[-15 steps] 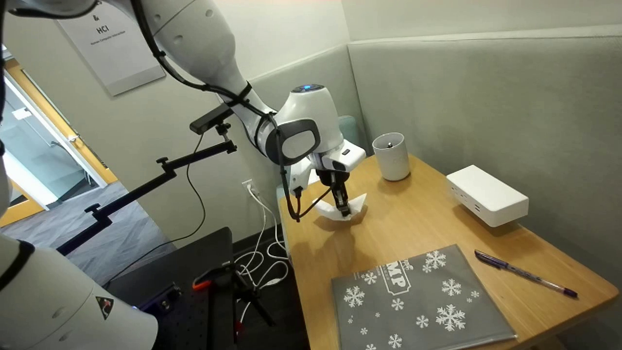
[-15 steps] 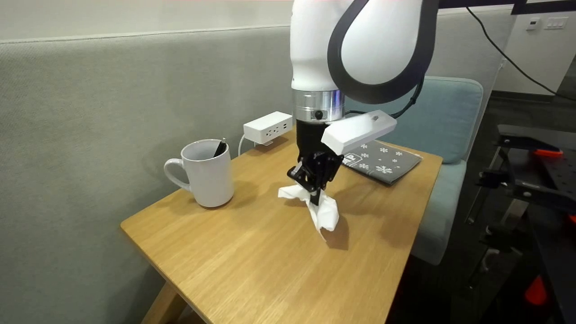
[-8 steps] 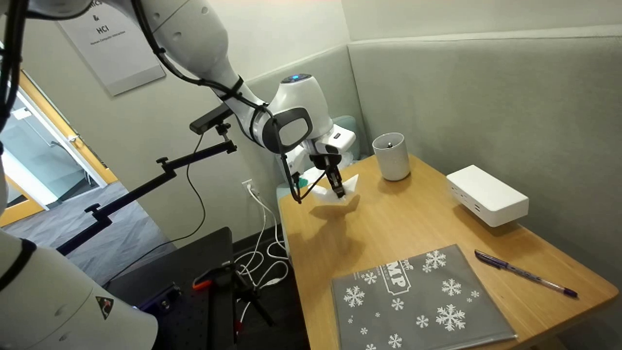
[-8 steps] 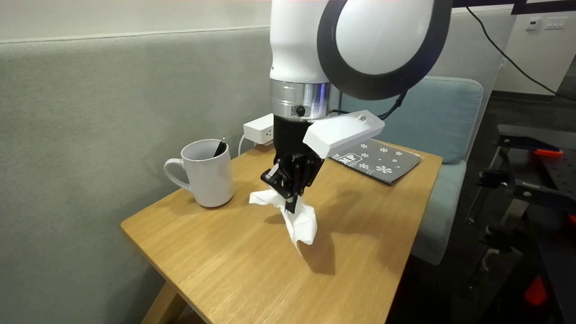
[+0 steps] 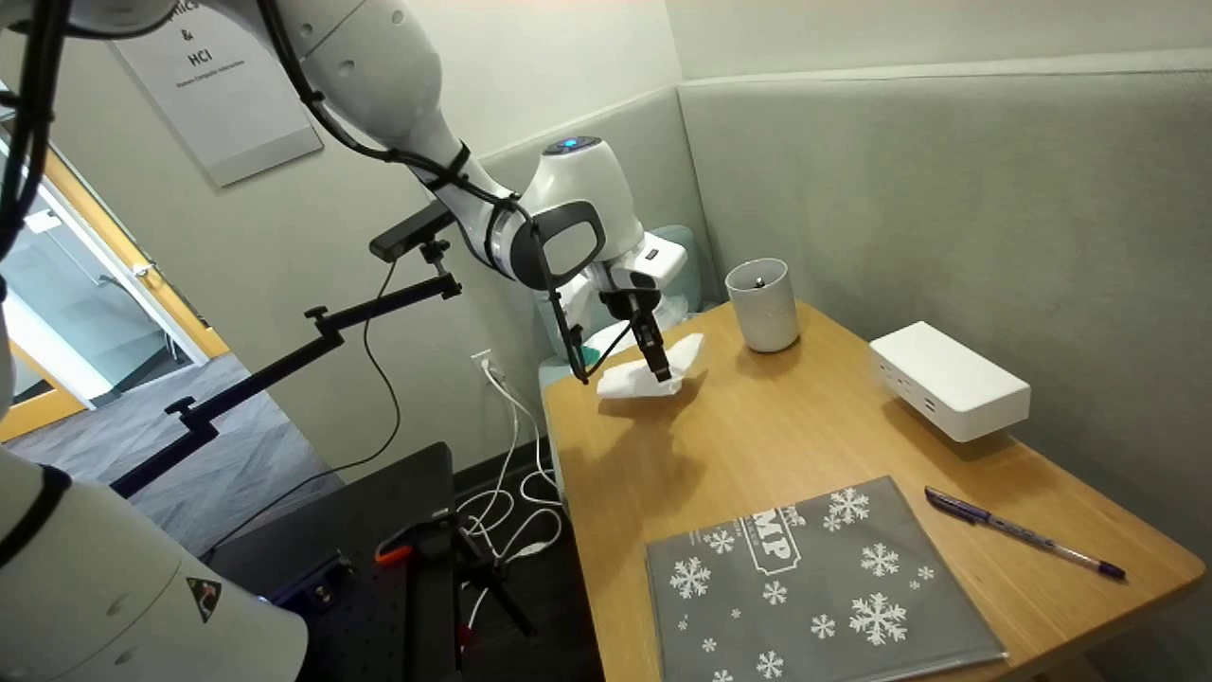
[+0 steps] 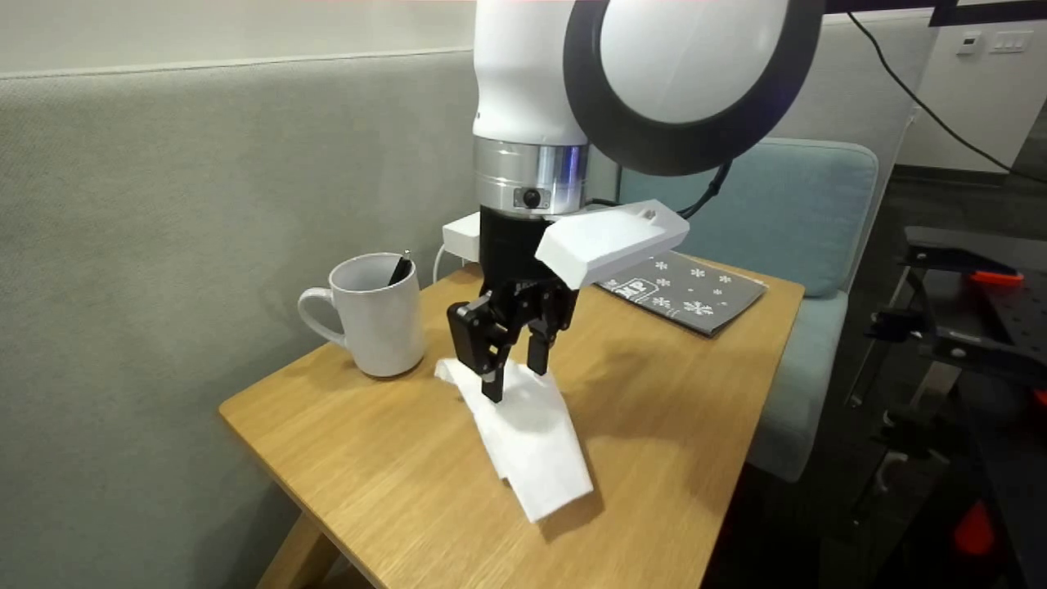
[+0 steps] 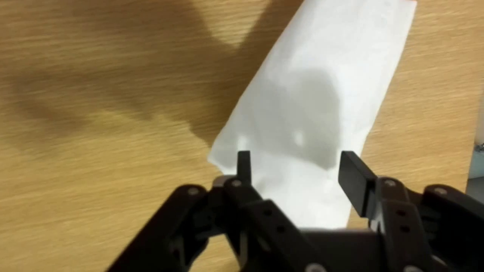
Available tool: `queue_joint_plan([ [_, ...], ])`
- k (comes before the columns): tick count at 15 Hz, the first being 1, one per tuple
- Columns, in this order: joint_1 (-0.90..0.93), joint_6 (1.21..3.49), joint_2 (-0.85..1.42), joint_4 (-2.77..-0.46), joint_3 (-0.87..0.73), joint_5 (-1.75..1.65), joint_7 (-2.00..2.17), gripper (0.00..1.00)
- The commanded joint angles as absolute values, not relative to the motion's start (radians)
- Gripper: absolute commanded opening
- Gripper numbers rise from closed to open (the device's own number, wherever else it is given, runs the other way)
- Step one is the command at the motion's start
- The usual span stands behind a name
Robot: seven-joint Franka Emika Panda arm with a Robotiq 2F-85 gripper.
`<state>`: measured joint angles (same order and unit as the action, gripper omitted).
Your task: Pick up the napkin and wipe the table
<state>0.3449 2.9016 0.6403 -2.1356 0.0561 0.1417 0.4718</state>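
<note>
The white napkin (image 6: 540, 446) lies spread out on the wooden table (image 6: 393, 474), its near end lifted a little above a shadow. In the wrist view the napkin (image 7: 340, 68) runs from the top edge down beneath my gripper (image 7: 293, 156). Its two black fingers (image 7: 355, 181) stand well apart, and nothing is pinched between them. An exterior view has the gripper (image 6: 515, 382) right over the napkin's far part; whether the tips touch the paper I cannot tell. From another angle the napkin (image 5: 630, 381) shows on both sides of the fingers.
A white mug (image 6: 380, 327) holding a pen stands beside the napkin, near the padded bench wall (image 6: 204, 204). Farther along are a white box (image 5: 947, 379), a grey snowflake mat (image 5: 814, 587) and a loose pen (image 5: 1023, 535).
The fingers have parted and let go of the napkin, which has gone from bunched in the grip to spread on the table. The arm has shifted toward the mug's end of the table.
</note>
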Motion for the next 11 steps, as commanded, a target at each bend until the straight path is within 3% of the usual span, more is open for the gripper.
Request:
queue_joint_plan([
  [1, 0.339, 2.893, 0.621, -2.138, 0.067, 0.157, 0.442, 0.94],
  [3, 0.340, 2.894, 0.620, -2.139, 0.067, 0.157, 0.443, 1.00],
  [11, 0.342, 2.906, 0.610, -2.150, 0.065, 0.157, 0.444, 1.00],
])
